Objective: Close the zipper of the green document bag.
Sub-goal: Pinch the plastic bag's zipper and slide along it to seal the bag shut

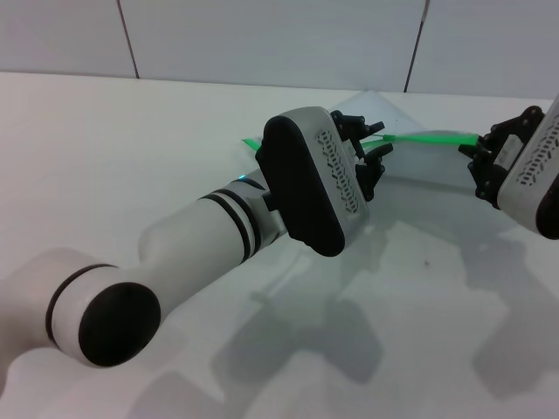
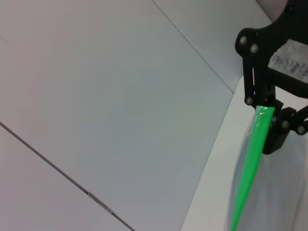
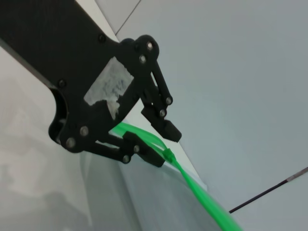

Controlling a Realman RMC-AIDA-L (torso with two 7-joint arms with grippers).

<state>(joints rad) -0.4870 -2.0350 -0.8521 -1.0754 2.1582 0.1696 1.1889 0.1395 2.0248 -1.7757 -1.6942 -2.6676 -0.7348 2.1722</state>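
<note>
A white surface [image 1: 105, 157] stretches in front of the robot, backed by a pale panelled wall [image 1: 262, 35]. Toward the far right of it lies the green document bag [image 1: 410, 161], a flat translucent pouch whose far edge is lifted off the surface. Along that raised edge runs the zipper [image 1: 428, 137], a thin bright green strip stretched taut between the two arms. The left end effector [image 1: 371, 150] reaches in from the near left and sits at the strip's left part, its black fingers [image 1: 377, 158] set close around the strip at the small green slider tab [image 3: 168, 155]; from the right wrist view they look still parted around it, and one upper pad stands slightly off the strip. The right end effector [image 1: 479, 157] comes in from the far right and is clamped on the zipper's right end, its fingers [image 2: 269, 127] pinching the green tip in the left wrist view. The step in hand appears to be the grip for the pull: one side anchors the strip while the other is yet to close on the slider. Which way the slider must travel to close cannot be told from these views. The next move seems to call for a steady pull along the line of the strip, keeping it taut and level so the slider does not bind or slip free.
</note>
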